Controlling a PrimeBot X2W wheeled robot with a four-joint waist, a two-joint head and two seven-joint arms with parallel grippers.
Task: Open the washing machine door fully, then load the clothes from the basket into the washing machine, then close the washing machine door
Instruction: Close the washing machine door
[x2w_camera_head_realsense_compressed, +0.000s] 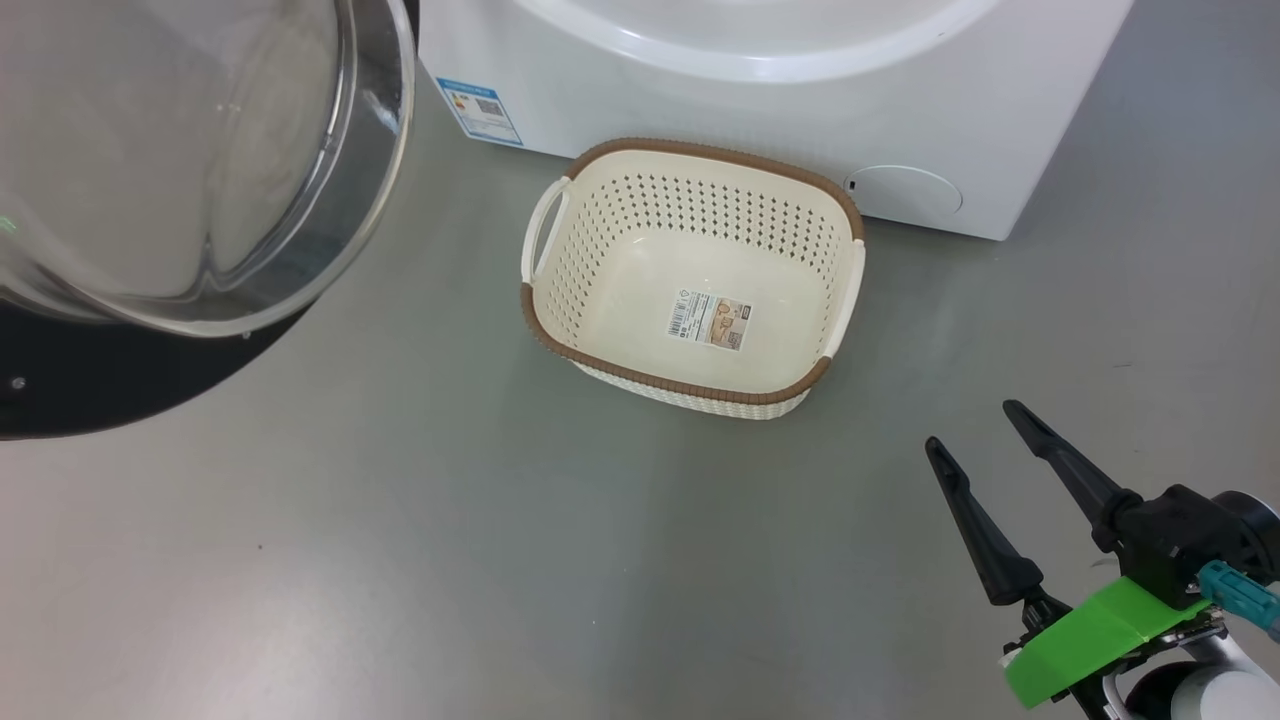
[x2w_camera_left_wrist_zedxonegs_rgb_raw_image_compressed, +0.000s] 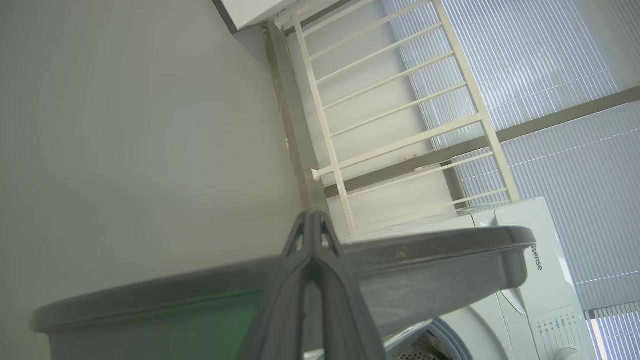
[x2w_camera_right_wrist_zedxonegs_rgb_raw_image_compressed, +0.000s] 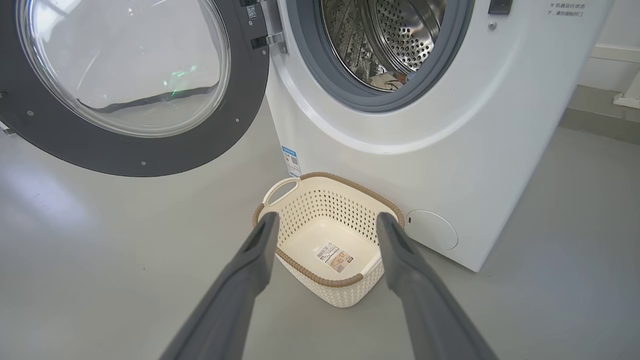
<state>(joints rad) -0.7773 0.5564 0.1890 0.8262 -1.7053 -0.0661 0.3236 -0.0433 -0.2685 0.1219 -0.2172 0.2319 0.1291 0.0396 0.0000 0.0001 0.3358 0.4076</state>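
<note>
**Right gripper** (x2w_camera_head_realsense_compressed: 970, 424): the two long dark fingers stand wide apart with nothing between them. The gripper hangs above the smooth grey floor (x2w_camera_head_realsense_compressed: 400, 520), near the front right corner of the small rectangular cream-white perforated plastic basket (x2w_camera_head_realsense_compressed: 700, 151) with the brown woven-look rim, and clear of it. In the right wrist view the spread fingers frame the basket.

**Left gripper** (x2w_camera_left_wrist_zedxonegs_rgb_raw_image_compressed: 311, 219): the two fingers are pressed together, tips meeting. They lie in front of a grey curved rim seen edge-on. Contact with that rim cannot be confirmed.

**Basket:** stands upright on the floor, just in front of the big white front-loading washing machine (x2w_camera_head_realsense_compressed: 720, 115). A label sticker (x2w_camera_head_realsense_compressed: 710, 320) shows on its bare bottom.

**Door:** the large round door (x2w_camera_right_wrist_zedxonegs_rgb_raw_image_compressed: 125, 150), a wide dark ring around a bulging clear glass bowl, stands swung open on the robot's left of the machine.

**Load:** a piece of cream-white cloth (x2w_camera_right_wrist_zedxonegs_rgb_raw_image_compressed: 384, 80) lies low in the perforated steel drum (x2w_camera_right_wrist_zedxonegs_rgb_raw_image_compressed: 410, 35), behind the grey rubber seal (x2w_camera_right_wrist_zedxonegs_rgb_raw_image_compressed: 320, 75).

**Marking:** a blue energy label (x2w_camera_head_realsense_compressed: 482, 108) sits on the machine's lower front corner.
</note>
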